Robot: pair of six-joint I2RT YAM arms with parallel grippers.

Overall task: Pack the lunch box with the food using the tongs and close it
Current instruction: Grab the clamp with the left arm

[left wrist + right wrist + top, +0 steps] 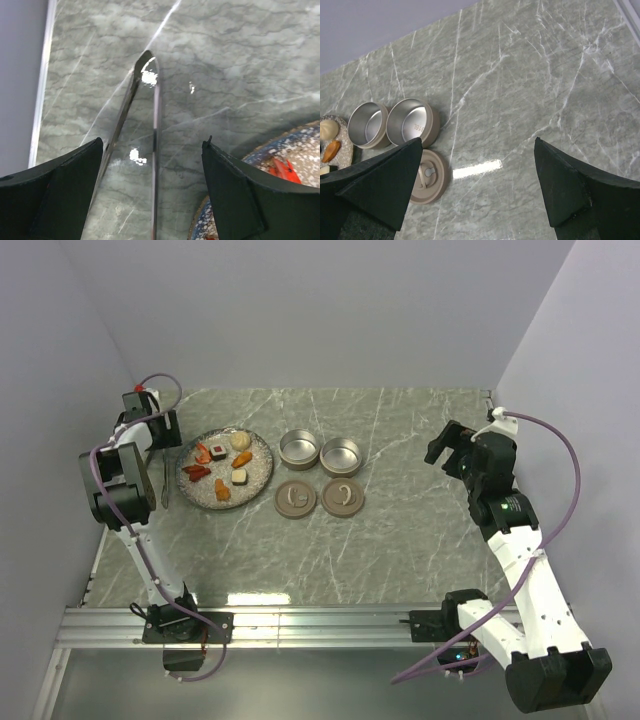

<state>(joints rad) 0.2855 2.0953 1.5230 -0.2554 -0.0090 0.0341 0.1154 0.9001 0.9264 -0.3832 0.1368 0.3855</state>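
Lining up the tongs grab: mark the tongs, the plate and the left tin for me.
tongs (146, 70), left wrist view, joined end.
plate (258, 470), top view, bare right part.
left tin (300, 450), top view, inner floor.

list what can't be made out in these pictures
Tongs: left wrist view, tip ends run off the bottom edge.
Plate: left wrist view, mostly behind the left claw finger and cut by the frame.
Lid: right wrist view, half behind the right claw finger.
Food: top view, pieces too small to identify.
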